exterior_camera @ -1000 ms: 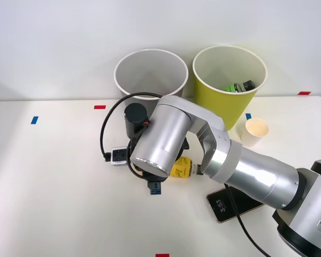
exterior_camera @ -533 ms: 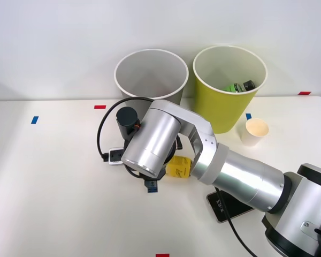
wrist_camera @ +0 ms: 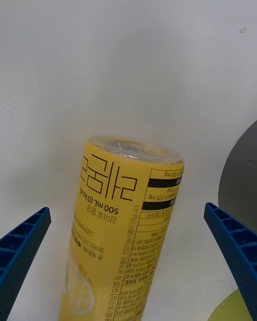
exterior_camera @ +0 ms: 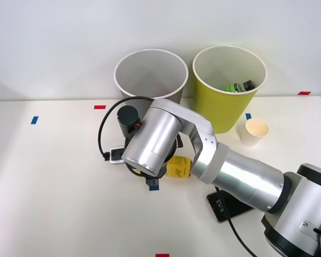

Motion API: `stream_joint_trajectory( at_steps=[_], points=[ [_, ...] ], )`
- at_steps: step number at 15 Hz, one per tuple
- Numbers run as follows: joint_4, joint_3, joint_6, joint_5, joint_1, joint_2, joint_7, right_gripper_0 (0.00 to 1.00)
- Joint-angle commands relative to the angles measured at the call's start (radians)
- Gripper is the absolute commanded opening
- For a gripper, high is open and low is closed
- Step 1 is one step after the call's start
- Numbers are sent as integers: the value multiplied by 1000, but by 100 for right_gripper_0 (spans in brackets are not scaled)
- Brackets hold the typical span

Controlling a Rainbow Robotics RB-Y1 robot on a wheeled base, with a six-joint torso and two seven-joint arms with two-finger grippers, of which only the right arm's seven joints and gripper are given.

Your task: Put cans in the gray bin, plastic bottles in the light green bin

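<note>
Gripper: my right gripper (wrist_camera: 128, 278) has its two blue ribbed fingers (wrist_camera: 21, 254) spread wide, one at each side of the bottle, neither touching it.
Bottle label: in the wrist view the yellow bottle (wrist_camera: 123, 230) reads "500 mL (0 kcal)" under large Korean characters, with black bars and small print, including "500 mg", on a side panel; a lemon picture shows low on the label.
Bottle look: I see its clear, rounded base end pointing away from the wrist camera; the body is bright yellow and lies on its side on the white table (exterior_camera: 53, 187).
Bottle place: in the front view the yellow bottle (exterior_camera: 177, 167) lies just under my arm's wrist, near the table's middle, in front of both bins.
Phone: a phone (exterior_camera: 227, 206) lies flat beside my forearm, its screen showing digits I cannot read surely.
Cup: a white paper cup (exterior_camera: 255, 131) stands upright just right of the green bin.
Gray bin: the gray bin (exterior_camera: 150, 75) stands at the far edge.
Green bin: the green bin (exterior_camera: 224, 104) stands just right of the gray one, holding a green bottle (exterior_camera: 237, 87) with a black cap.
</note>
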Motion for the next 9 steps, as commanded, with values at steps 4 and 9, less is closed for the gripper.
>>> stream_joint_trajectory(
  at_steps=[4,9],
  points=[
    [83,-17,-25,15,5,35,9,100],
    [102,-25,-28,41,5,43,30,100]
  ],
)
